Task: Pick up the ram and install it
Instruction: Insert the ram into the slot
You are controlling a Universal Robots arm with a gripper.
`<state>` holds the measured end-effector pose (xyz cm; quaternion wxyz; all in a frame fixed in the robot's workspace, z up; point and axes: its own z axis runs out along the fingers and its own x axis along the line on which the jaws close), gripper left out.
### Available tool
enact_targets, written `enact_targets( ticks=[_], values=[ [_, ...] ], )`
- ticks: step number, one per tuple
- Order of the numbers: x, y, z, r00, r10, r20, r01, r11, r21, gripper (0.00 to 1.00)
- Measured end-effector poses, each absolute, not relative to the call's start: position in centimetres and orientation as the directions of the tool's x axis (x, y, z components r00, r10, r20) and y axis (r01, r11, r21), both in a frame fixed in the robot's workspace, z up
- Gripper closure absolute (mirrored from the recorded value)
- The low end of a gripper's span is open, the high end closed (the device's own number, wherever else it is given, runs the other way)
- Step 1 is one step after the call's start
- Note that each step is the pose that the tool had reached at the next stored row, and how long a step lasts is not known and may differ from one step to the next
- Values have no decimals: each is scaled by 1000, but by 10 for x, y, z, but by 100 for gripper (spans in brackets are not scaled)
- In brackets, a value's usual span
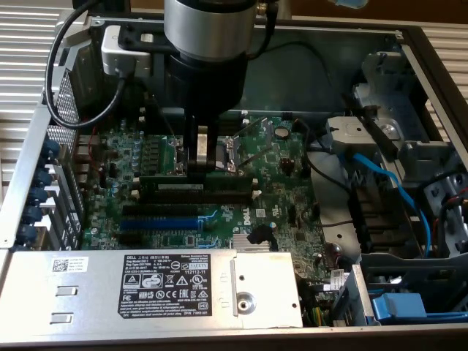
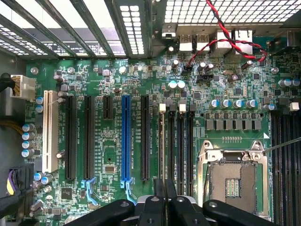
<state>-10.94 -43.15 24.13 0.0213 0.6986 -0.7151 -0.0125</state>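
Note:
The ram (image 1: pixel 219 187) is a thin green stick with a white label, standing on edge along the black memory slots (image 1: pixel 219 200) on the motherboard. My gripper (image 1: pixel 199 170) comes straight down on it near the middle of the stick, fingers shut on its top edge. In the wrist view the ram (image 2: pixel 162 141) is seen edge-on, running from between my gripper's (image 2: pixel 164 200) black fingers along the slot nearest the blue expansion slot (image 2: pixel 125 136). Whether it is fully seated I cannot tell.
The open CPU socket (image 1: pixel 230 150) lies just behind the slots, also seen as the CPU socket (image 2: pixel 233 181). A silver power supply (image 1: pixel 146 285) fills the front. Blue cables (image 1: pixel 395 183) and drive bays stand at the exterior view's right. Red and black wires (image 2: pixel 225 28) cross the board.

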Motion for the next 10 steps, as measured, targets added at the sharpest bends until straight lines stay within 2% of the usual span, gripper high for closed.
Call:
enact_targets(
  ticks=[10],
  values=[
    [-110, -431, 241, -15, -1000, 9, -999, 15, 48, 88]
  ],
)
